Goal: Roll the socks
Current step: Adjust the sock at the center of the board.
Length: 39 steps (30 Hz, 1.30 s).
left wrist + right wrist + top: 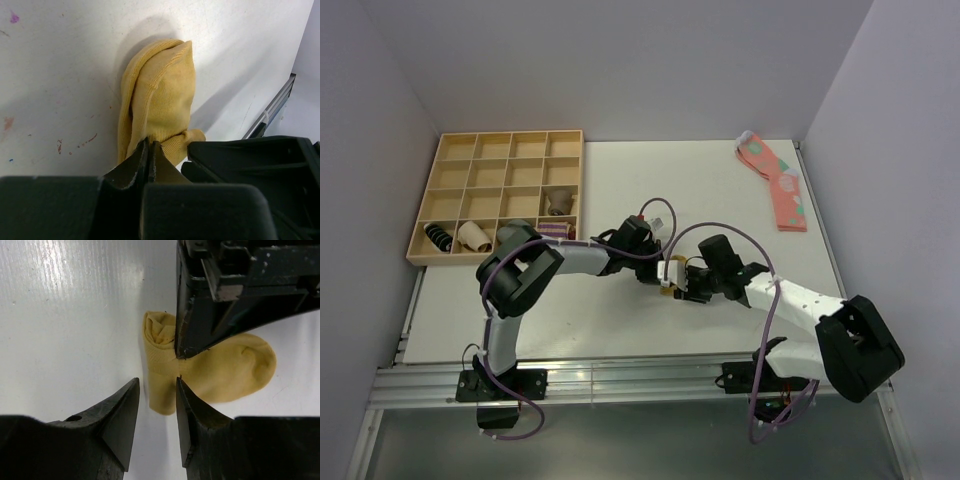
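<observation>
The mustard-yellow socks (pixel 225 370) lie on the white table, partly folded, with the doubled cuff end (pixel 159 347) on the left. They also show in the left wrist view (pixel 160 95) and as a small patch in the top view (pixel 667 292). My left gripper (pixel 150 146) is shut, pinching the fabric at the fold; its black tip (pixel 200 325) comes down on the socks from above. My right gripper (pixel 156 382) is open, its fingertips (pixel 131 390) straddling the folded cuff end at table level. Both grippers (pixel 663 272) (pixel 686 284) meet at the table's middle front.
A wooden compartment tray (pixel 495 150) at the back left holds several rolled socks, including a grey one (pixel 558 203) and a striped one (pixel 440 237). Pink spotted socks (pixel 775 180) lie at the back right. Walls close both sides.
</observation>
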### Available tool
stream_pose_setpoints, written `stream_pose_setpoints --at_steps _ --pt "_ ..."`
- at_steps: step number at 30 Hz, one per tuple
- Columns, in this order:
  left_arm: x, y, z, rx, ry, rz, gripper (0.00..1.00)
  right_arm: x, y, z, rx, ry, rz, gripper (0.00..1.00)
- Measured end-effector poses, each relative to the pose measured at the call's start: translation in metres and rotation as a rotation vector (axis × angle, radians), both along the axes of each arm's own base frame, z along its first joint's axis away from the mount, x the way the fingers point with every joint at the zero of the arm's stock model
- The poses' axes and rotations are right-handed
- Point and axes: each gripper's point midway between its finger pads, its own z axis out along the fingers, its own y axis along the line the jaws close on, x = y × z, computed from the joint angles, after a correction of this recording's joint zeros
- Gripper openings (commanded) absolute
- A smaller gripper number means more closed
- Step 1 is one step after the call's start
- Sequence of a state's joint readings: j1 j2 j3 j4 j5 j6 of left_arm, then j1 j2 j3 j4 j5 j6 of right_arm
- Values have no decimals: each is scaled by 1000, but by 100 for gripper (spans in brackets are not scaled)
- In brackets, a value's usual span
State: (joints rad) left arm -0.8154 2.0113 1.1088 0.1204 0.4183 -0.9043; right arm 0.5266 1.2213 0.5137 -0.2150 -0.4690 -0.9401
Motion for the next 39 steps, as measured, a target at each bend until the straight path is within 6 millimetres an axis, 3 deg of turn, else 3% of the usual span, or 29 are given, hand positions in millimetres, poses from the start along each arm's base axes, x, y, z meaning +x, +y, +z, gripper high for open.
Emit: stream_pose_setpoints --at_steps 14,21,33,39 --pt "0 0 0 2 7 -2 0 5 4 -16 -45 -20 4 40" --pt "0 0 0 0 10 -4 0 14 6 -18 -59 -7 -20 19" --pt "-2 3 -1 -29 16 19 0 14 5 -13 -104 222 -58 9" --pt "-16 12 -1 -70 49 76 0 6 5 -8 -58 390 -55 8"
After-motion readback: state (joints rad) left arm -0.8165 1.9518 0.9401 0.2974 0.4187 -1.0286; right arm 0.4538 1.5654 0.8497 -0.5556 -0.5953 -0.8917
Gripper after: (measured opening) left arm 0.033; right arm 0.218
